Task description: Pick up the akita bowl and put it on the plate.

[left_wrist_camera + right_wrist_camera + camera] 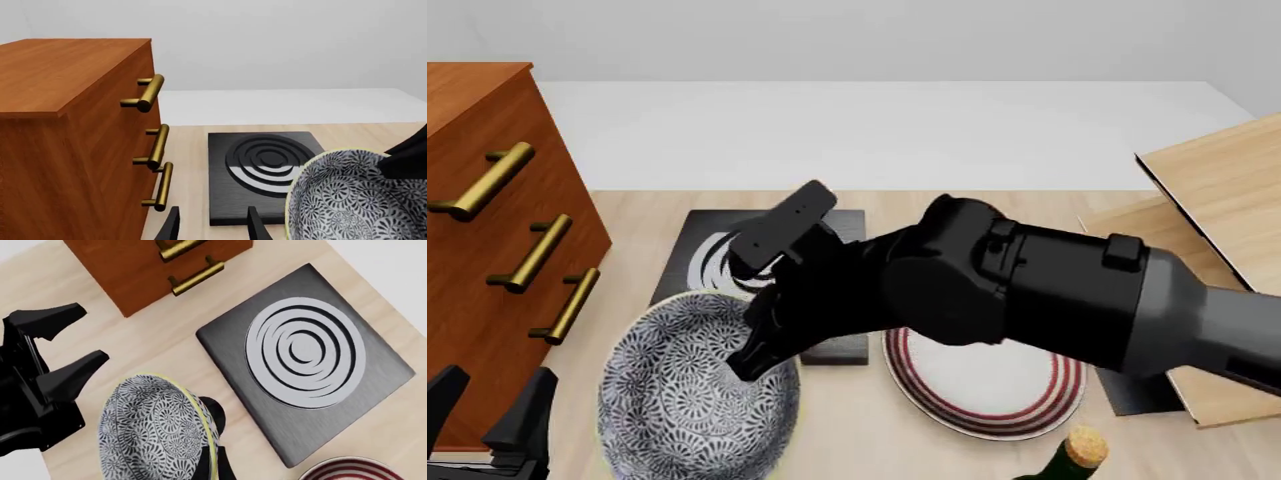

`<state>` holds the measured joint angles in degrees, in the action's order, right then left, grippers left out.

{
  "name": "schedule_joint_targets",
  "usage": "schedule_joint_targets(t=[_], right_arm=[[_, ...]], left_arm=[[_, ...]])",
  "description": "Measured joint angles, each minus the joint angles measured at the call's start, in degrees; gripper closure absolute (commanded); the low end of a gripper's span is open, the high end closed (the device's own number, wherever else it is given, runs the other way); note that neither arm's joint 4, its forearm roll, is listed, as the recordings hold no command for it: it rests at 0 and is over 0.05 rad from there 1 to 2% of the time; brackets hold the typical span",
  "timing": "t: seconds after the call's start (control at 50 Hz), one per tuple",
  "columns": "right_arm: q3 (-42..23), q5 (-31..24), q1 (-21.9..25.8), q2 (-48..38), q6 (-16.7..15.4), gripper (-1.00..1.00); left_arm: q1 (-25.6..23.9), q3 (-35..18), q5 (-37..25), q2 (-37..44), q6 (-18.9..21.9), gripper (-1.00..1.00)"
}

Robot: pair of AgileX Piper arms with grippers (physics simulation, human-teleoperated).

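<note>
The akita bowl (687, 395), white with a dense dark floral pattern and a pale yellow rim, hangs tilted over the table's front left. My right gripper (757, 352) is shut on its rim; the right wrist view shows the bowl (153, 432) with dark fingers (213, 412) clamping its edge. The plate (988, 385), white with red rings, lies flat to the bowl's right and is partly hidden under my right arm; its edge (350, 472) shows in the right wrist view. My left gripper (487, 415) is open and empty at the front left, beside the bowl (353, 200).
A black square slab with grey rings (714, 255) lies behind the bowl. A wooden drawer cabinet with brass handles (487, 230) stands on the left. Wooden boards (1214, 200) sit at the right. A bottle top (1074, 450) shows at the front edge.
</note>
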<state>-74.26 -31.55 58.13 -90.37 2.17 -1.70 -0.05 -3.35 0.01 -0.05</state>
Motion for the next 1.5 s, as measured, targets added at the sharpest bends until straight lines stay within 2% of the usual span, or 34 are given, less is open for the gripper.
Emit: schedule_joint_targets(t=[0.22,0.5,0.92,1.1,1.5], right_arm=[[2.1,1.8,-3.8,3.8,0.6,1.00],[6.7,6.6,-13.6,12.3,2.1,1.00],[15.9,13.6,-29.0,21.6,7.9,1.00],[20.6,16.2,-34.4,23.5,10.4,1.00],[25.8,19.1,-43.0,20.7,12.1,1.00]], left_arm=[[-0.1,0.0,0.0,0.0,-0.1,-1.00],[-0.3,0.0,0.1,0.0,-0.1,-1.00],[-0.5,0.0,0.3,0.0,-0.1,-1.00],[-0.5,0.0,0.4,0.0,-0.3,-1.00],[-1.0,0.0,0.6,0.0,-0.5,-1.00]])
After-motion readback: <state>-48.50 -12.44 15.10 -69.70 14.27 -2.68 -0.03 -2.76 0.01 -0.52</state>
